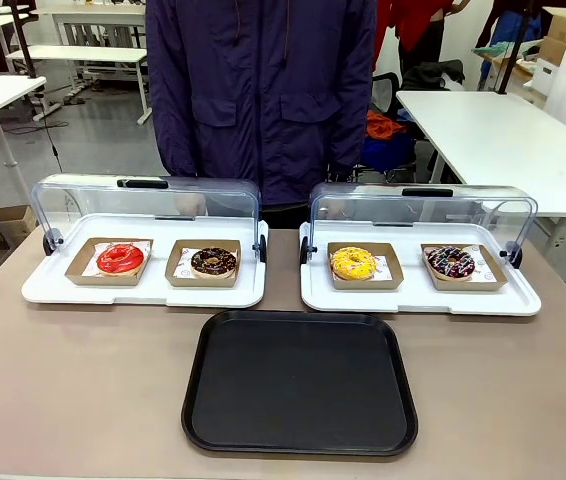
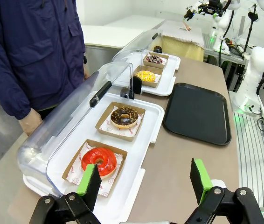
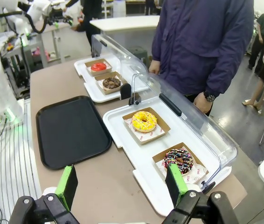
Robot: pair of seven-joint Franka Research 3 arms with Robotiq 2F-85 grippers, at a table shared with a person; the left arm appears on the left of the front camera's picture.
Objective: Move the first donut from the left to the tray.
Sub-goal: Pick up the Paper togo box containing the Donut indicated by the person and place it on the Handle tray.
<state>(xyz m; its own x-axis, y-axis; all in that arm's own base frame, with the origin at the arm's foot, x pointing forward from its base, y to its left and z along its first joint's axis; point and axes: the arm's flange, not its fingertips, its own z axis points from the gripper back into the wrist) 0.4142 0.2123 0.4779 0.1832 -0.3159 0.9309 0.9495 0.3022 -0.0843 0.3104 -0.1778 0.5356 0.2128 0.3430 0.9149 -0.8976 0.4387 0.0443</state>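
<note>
A person in a dark blue jacket [image 1: 263, 90] stands at the far edge of a brownish-grey table [image 1: 73, 380], cut off above the shoulders by the top of the front view. One of the person's hands shows only hazily through the lids.

Two white rectangular serving trays, one on the left [image 1: 143, 292] and one on the right [image 1: 418, 300], lie side by side along the far edge. Each has a clear domed lid [image 1: 148, 200] raised at its back.

The glossy red-glazed ring donut [image 1: 120, 259] sits in a shallow square brown cardboard holder [image 1: 81, 272] at the left end of the left white tray. A chocolate-brown donut [image 1: 213, 262] lies to its right in its own holder. The right white tray carries a yellow donut [image 1: 353, 263] and a dark sprinkled donut [image 1: 451, 263]. The print on the white paper under the donuts is too small to read.

A large flat black plastic tray [image 1: 300, 383] with rounded corners lies near the table's near edge, at its middle, apart from both white trays.

In the left wrist view, the left gripper [image 2: 145, 176] hangs above the table with its jaws spread wide, holding nothing. One green pad [image 2: 91, 177] overlaps the red donut's near edge. In the right wrist view, the right gripper [image 3: 121, 182] is likewise spread and holds nothing, above the table's edge near the sprinkled donut.

White tables and a grey floor fill the room behind.
</note>
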